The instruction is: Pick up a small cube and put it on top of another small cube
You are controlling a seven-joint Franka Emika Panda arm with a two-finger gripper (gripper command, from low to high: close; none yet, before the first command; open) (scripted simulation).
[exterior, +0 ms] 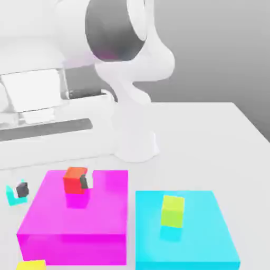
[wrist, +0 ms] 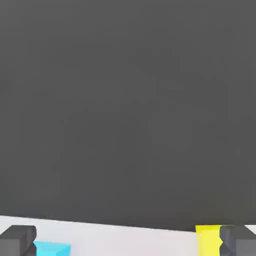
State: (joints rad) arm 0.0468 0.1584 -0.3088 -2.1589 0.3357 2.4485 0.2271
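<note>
You are at the approach step: nothing is picked up yet. The tool (exterior: 52, 185) hangs with its fingers (wrist: 19, 240) wide apart and empty, one in front of the red cube (exterior: 75, 179) that stands on the magenta block (exterior: 74, 221), the other just off that block's far-left corner in the exterior view, against a small cyan piece (exterior: 10, 196).

The yellow cube (exterior: 30, 264) lies on the surface (exterior: 211, 137) at the block's near-left corner, low against its front wall and apart from the tool. In the hand view a patch of yellow shows just beside one finger, between the two.

Your next move, as I judge it, calls for bringing the tool toward the near-left corner, centring the open fingers over the yellow cube, then lowering to straddle it before closing. Mind the block's wall: it stands just beside the cube, so one finger has little room there.
</note>
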